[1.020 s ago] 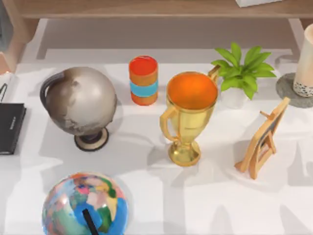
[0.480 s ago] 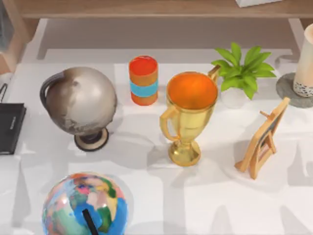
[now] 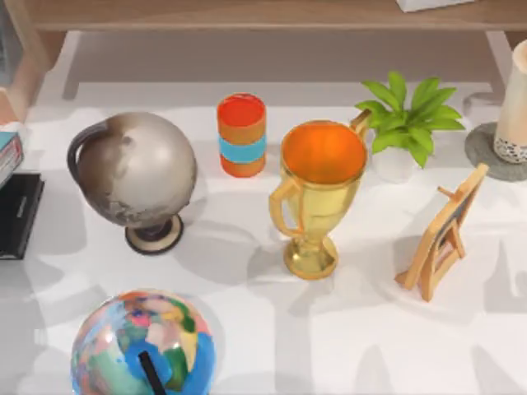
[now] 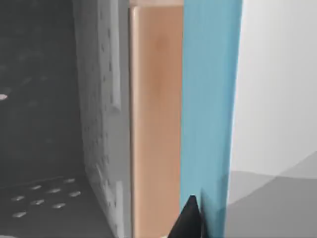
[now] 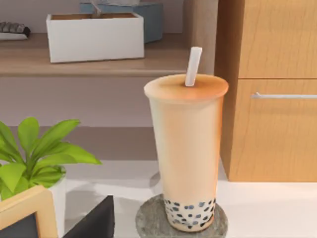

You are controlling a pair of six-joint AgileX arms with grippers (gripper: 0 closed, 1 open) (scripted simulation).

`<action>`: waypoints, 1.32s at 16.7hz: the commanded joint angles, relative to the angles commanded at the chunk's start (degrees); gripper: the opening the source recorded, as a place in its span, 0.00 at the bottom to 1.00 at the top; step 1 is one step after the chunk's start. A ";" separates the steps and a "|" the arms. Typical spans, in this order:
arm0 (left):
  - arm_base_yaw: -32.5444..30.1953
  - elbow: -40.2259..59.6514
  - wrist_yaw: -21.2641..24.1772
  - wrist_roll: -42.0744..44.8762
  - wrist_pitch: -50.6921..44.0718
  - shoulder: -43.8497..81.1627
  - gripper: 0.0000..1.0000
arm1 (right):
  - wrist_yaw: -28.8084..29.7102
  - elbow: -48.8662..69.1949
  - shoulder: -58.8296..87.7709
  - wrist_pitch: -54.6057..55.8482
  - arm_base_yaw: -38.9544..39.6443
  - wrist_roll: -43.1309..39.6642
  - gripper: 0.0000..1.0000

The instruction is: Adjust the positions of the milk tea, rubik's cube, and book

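Observation:
The book (image 4: 208, 99), teal cover and pale tan page edges, fills the left wrist view, and my left gripper (image 4: 190, 225) is shut on it, one dark fingertip against the cover. In the top view a corner of the book (image 3: 6, 152) pokes in at the far left edge. The milk tea (image 5: 187, 148), a cream-beige cup with black dots at its base and a straw, stands upright on a grey coaster (image 5: 148, 223) at the table's far right (image 3: 515, 99). My right gripper (image 5: 94, 220) is a dark edge short of the cup, apart from it. The rubik's cube is out of view.
Across the table stand a grey globe (image 3: 136, 173), a coloured globe (image 3: 144, 346), an orange cylinder with a blue band (image 3: 242, 136), a gold trophy (image 3: 317, 193), a potted plant (image 3: 408, 123) and a wooden easel (image 3: 440, 234). A flat black book (image 3: 18, 214) lies at the left edge.
The teal book has come into the top view at the left edge, above the black book. Shadows along the table's left side have shifted. Nothing else has moved.

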 joint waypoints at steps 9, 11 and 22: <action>-0.04 -3.04 -1.37 3.81 1.79 3.52 0.00 | 0.00 0.00 0.00 0.00 0.00 0.00 1.00; -0.03 -4.36 -1.13 3.28 1.92 2.20 0.00 | 0.00 0.00 0.00 0.00 0.00 0.00 1.00; -0.75 -2.70 -1.99 3.43 2.43 5.76 0.00 | 0.00 0.00 0.00 0.00 0.00 0.00 1.00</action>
